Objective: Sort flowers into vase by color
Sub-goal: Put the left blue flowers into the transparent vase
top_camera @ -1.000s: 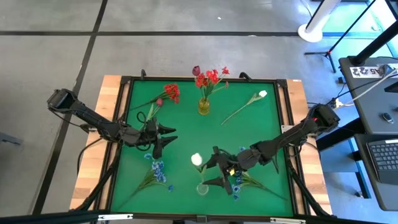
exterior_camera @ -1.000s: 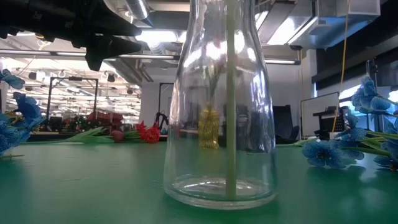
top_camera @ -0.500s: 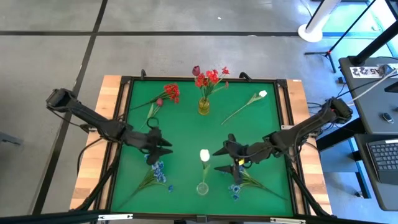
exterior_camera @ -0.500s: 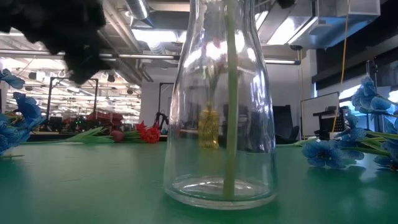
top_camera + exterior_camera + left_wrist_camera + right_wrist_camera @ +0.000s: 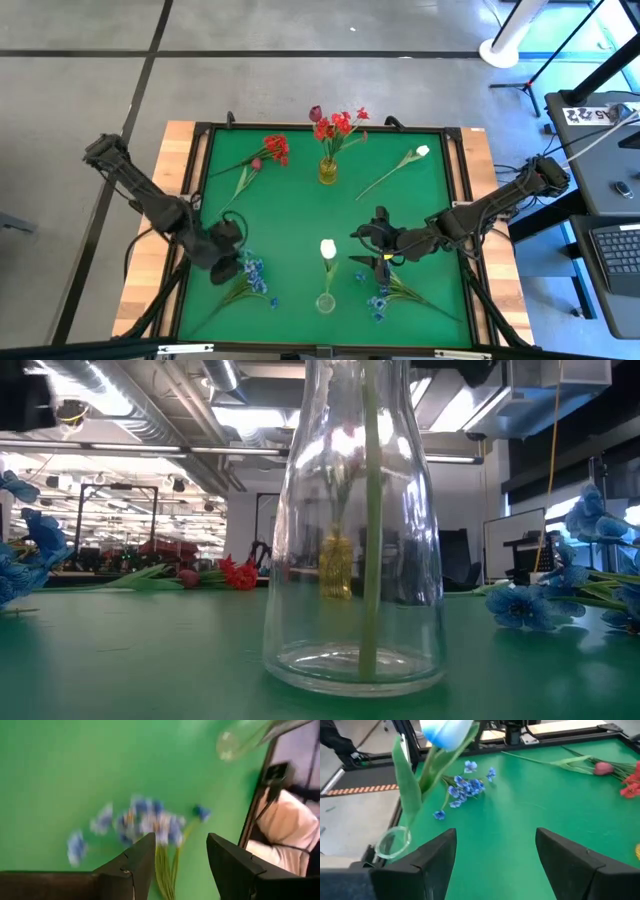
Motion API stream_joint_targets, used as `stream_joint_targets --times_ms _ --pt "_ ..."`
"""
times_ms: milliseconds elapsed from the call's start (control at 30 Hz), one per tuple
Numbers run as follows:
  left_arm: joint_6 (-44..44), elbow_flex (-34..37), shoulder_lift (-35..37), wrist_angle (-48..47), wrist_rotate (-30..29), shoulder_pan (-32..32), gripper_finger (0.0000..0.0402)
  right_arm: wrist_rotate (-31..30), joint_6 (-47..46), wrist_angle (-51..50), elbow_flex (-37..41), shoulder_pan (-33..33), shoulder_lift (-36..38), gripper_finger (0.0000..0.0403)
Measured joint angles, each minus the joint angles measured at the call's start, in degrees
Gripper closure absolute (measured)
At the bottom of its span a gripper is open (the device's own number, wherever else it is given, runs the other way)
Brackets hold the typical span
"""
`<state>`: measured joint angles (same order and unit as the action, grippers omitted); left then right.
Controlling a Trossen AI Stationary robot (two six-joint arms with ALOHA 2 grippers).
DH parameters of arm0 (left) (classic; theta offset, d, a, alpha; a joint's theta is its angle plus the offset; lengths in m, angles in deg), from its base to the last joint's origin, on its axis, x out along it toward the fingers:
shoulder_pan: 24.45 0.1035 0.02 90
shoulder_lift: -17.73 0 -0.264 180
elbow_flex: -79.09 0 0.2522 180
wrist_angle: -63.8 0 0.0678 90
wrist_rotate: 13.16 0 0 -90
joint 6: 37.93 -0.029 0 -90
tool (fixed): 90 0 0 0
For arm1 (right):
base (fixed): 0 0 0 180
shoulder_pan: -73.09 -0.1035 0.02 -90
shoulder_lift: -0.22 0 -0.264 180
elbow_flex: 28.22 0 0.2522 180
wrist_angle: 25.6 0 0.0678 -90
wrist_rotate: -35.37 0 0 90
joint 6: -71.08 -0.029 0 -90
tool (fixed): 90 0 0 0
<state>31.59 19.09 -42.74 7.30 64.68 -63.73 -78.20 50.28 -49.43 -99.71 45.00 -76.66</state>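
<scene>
White tulip (image 5: 328,248) in clear vase (image 5: 325,302), left gripper (image 5: 236,262) over blue spray (image 5: 254,272)

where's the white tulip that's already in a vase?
High view: the white tulip stands in the clear vase near the table's front edge, centre, between the two blue sprays, just left of the right gripper.

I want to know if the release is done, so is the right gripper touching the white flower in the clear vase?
Apart. The high view shows green mat between the right gripper and the white flower.
</scene>
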Motion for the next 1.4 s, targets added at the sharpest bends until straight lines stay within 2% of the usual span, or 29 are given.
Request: stream_joint_targets --times_ms 167,300,433,600,800,1000,1200,1300,1400 --pt "13.4 0.0 -6.8 -1.0 6.6 -6.5 0.023 -0.5 -0.2 -0.5 0.0 0.0 0.0 0.0134" --pt "18.8 0.0 -13.4 0.8 10.1 -9.6 0.023 -1.0 -0.3 -0.5 0.0 0.0 0.0 0.0134" --pt "19.9 0.1 -19.1 4.0 11.1 -10.6 0.0226 -1.8 -0.4 -0.4 0.0 0.0 0.0 0.0134" --pt "18.7 0.1 -24.2 10.9 11.7 -10.5 0.0191 -1.8 -1.5 -0.4 0.0 0.0 -0.1 0.0134" --pt "19.1 0.1 -28.1 9.8 13.3 -10.4 0.014 -1.8 -1.6 -0.4 0.0 0.0 -0.1 0.0134" --pt "20.3 -0.2 -31.6 7.8 16.5 -8.0 0.0128 -2.7 -1.6 -0.4 0.0 0.0 -0.1 0.0134" --pt "19.2 -0.1 -32.4 7.2 17.3 -5.3 0.0162 -2.8 -1.6 -0.4 0.1 0.0 -0.1 0.0134" --pt "18.8 0.0 -32.4 6.2 17.3 -4.4 0.0207 -2.8 -1.7 -0.5 0.1 0.0 -0.1 0.0134" --pt "18.6 0.0 -32.5 4.7 17.0 -3.6 0.0272 -2.8 -1.7 -0.7 0.1 0.0 -0.1 0.0134"
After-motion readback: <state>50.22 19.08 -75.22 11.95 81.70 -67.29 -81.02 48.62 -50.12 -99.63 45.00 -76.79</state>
